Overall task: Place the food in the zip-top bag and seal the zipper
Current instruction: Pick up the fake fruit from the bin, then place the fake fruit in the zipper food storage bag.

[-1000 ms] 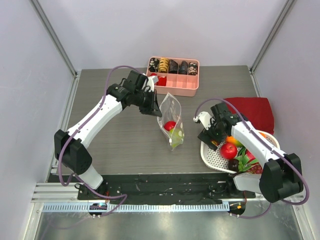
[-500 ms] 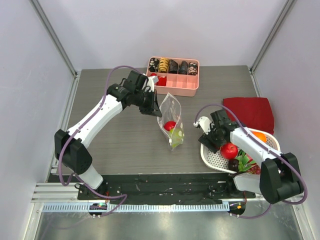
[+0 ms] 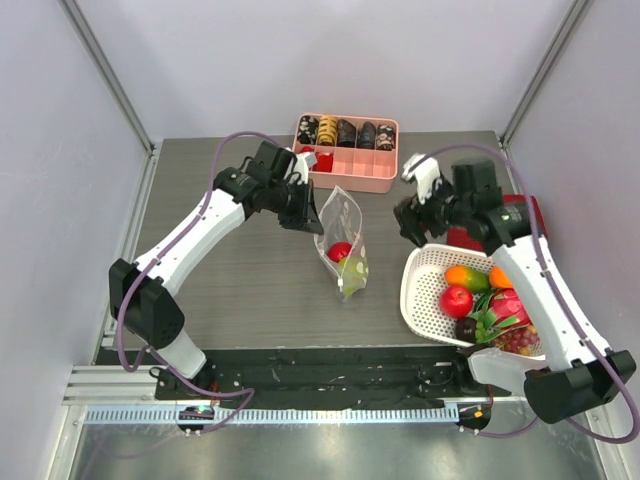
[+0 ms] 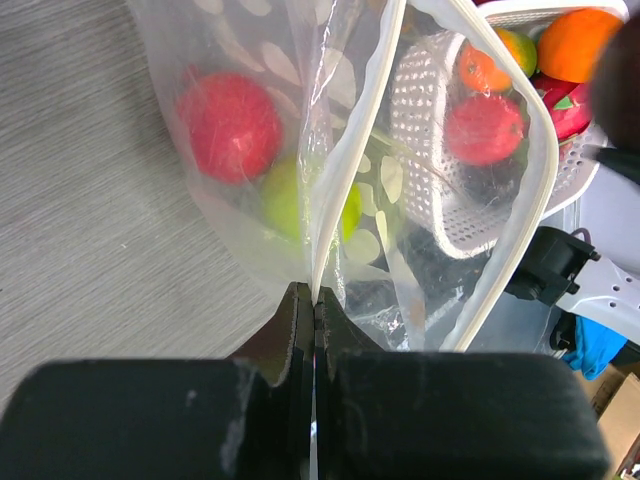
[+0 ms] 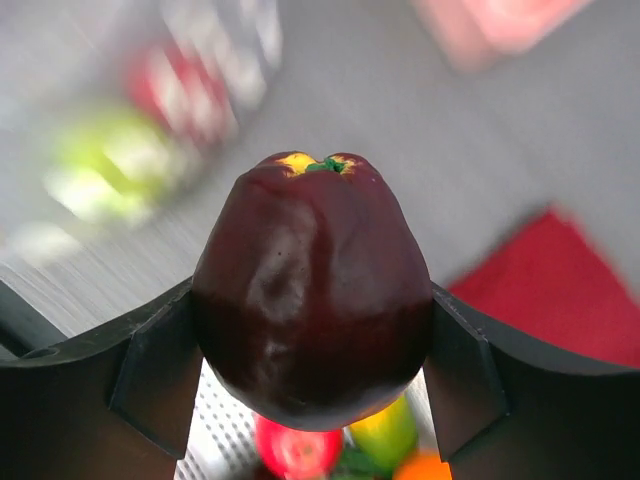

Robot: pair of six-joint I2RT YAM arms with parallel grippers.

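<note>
Our left gripper (image 4: 313, 295) is pinching the zip-top bag (image 4: 250, 200) by its top edge. The two black fingers are pressing flat together on the thin plastic. The bag is hanging away from these fingers, clear and floppy, with white dots on it. The zipper (image 4: 342, 165) is running out from the fingertips as a thin whitish strip. The bag's mouth is gaping open just to the right of them. Past the fingertips, inside the bag, a shiny red apple (image 4: 228, 125) and a green pear (image 4: 285, 200) are lying side by side.

Our right gripper (image 3: 411, 221) is squeezing a dark red apple (image 5: 312, 290) between its fingers (image 5: 150, 375), one on each side. This apple is looking smooth, glossy and round, with a small yellow-green dimple on top. Just behind these fingers, toward our base, a white basket (image 3: 412, 290) full of little holes is holding an orange round fruit (image 3: 466, 277) and a second red apple (image 3: 457, 300). A soft red cloth (image 3: 520, 215) is lying to the right of these fingers.
</note>
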